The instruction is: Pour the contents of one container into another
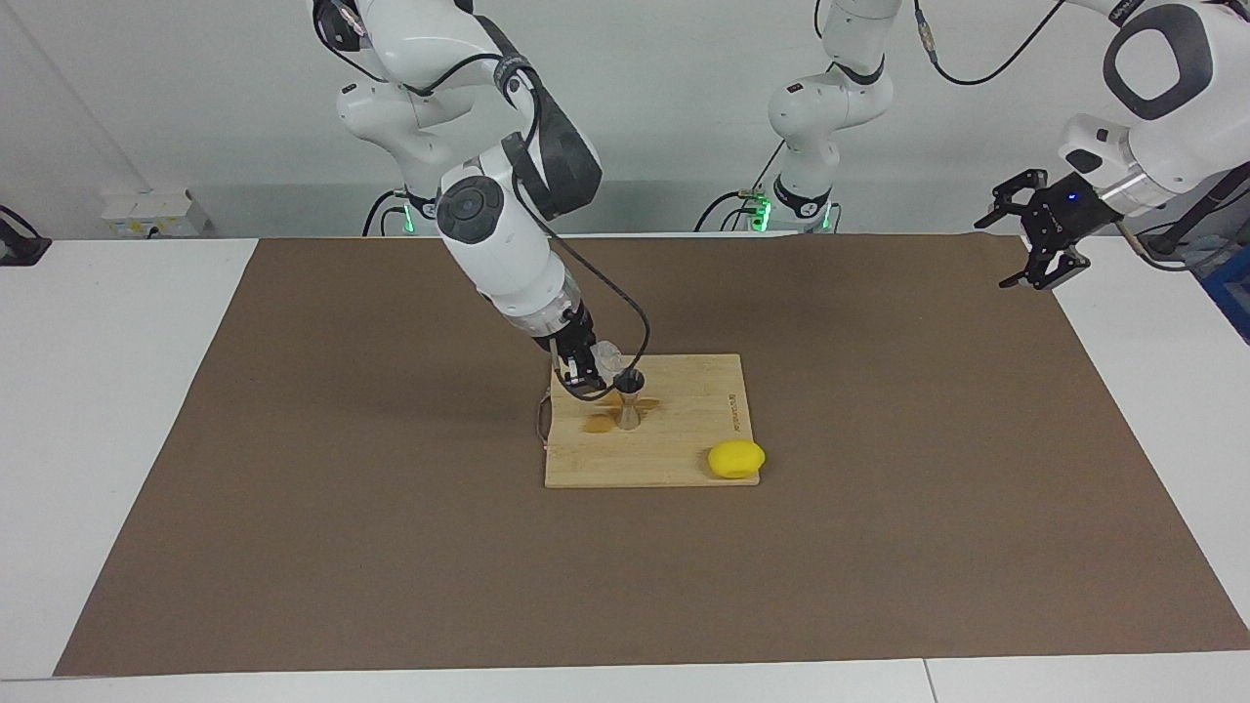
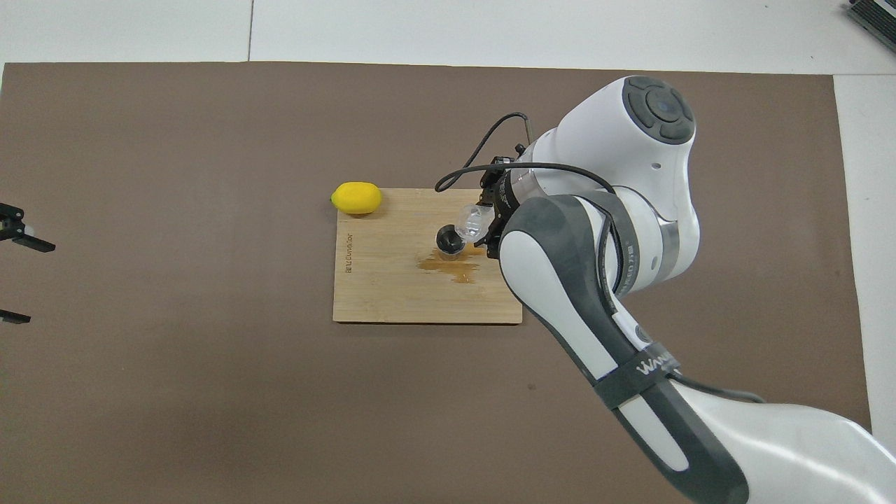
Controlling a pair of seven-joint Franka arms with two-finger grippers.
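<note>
White arms [image 2: 616,203], dark grey joint covers, black cables, possibly lettered wristband
</note>
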